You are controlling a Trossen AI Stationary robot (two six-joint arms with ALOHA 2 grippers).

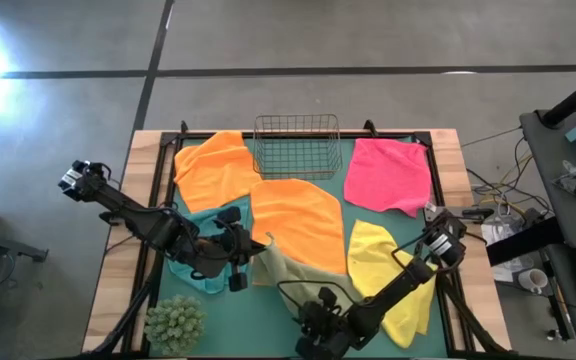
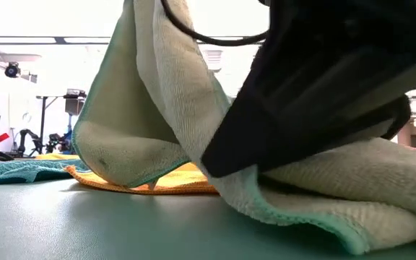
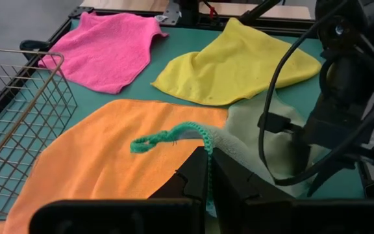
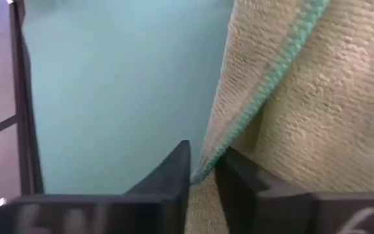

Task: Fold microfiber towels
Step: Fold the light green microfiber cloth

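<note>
Both claws pinch the olive towel (image 1: 290,268) at six o'clock on the bench (image 1: 268,320): left claw (image 3: 210,170) one corner, right claw (image 4: 203,170) an edge. Next, I think, they spread it flat for folding.

We find no legible text, label, brand, number or sign in any of the four views, save a white 6 on the right claw.
</note>
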